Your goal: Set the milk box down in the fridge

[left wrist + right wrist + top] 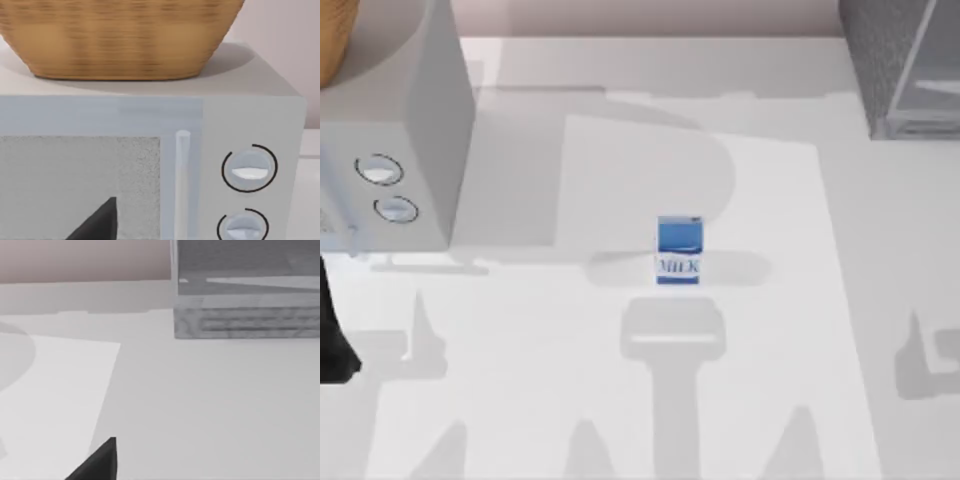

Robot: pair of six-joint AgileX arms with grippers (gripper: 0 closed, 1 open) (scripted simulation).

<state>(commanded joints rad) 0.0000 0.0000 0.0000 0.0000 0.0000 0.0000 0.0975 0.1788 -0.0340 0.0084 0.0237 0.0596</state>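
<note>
Blue-topped milk box [679,250] stands mid-table, well apart from fridge [905,65].

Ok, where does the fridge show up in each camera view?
Top view: the fridge stands at the far right corner of the table.
Right wrist view: the fridge stands ahead, across the table.
Left wrist view: faces the dial box with a basket on top instead.
Shared landmark: the dial box, at the top view's left.

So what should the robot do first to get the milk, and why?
Probably move the right arm toward the milk box and lower its gripper over it. The box stands upright in the middle of the table, untouched, and the fridge sits at the table's far right corner, on that arm's side.
</note>
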